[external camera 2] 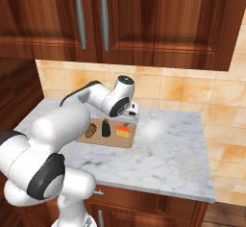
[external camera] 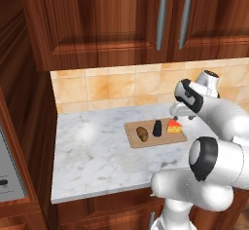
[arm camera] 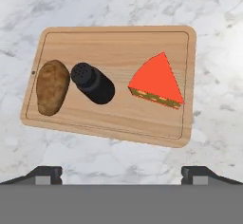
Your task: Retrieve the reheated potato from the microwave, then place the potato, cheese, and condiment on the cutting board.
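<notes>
So all three are sitting on the board (arm camera: pixel 118 47) now: potato (arm camera: pixel 52 86) at one end, shaker (arm camera: pixel 92 82) upright just beside it in the middle, cheese (arm camera: pixel 157 81) at the other end, apart from the shaker. The board lies flat on the marble surface (external camera: pixel 92 151), near the tiled wall. The gripper (arm camera: pixel 121 173) hangs above the board with its jaws spread wide, holding nothing.

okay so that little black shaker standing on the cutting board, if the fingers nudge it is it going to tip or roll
Likely tippy: the shaker stands upright on the cutting board, taller than wide with a narrower rounded top. If knocked over, its round body would probably roll toward the potato or cheese beside it. Its smooth dark surface may be slippery.
</notes>
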You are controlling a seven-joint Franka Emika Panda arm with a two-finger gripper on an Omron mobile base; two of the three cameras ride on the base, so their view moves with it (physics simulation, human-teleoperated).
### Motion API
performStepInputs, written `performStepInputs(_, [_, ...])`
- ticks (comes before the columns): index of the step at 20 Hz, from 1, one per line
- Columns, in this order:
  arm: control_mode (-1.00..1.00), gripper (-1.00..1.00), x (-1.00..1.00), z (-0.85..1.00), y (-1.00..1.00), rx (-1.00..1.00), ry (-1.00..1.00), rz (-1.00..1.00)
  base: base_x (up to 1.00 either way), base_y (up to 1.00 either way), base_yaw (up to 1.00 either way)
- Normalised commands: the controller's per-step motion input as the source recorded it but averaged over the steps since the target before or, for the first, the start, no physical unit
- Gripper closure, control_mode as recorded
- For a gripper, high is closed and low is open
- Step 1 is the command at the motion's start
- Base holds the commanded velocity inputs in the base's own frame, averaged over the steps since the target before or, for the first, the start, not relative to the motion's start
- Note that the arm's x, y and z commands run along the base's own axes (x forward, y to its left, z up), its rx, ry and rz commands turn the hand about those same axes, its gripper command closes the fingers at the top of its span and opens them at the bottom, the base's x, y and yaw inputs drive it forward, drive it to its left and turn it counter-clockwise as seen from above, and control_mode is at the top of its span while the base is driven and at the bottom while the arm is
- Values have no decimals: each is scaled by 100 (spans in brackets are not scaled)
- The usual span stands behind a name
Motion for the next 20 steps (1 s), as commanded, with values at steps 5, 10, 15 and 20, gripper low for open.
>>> performStepInputs(5, [-100, -100, -58, 27, 31, -5, -17, -18, 0, 0, 0])
performStepInputs(10, [-100, -100, -54, 24, 40, -13, -19, -16, 0, 0, 0])
performStepInputs(15, [-100, -100, -52, 27, 39, -7, -15, -13, 0, 0, 0])
performStepInputs(20, [-100, -100, -49, 36, 34, 0, -5, -6, 0, 0, 0])
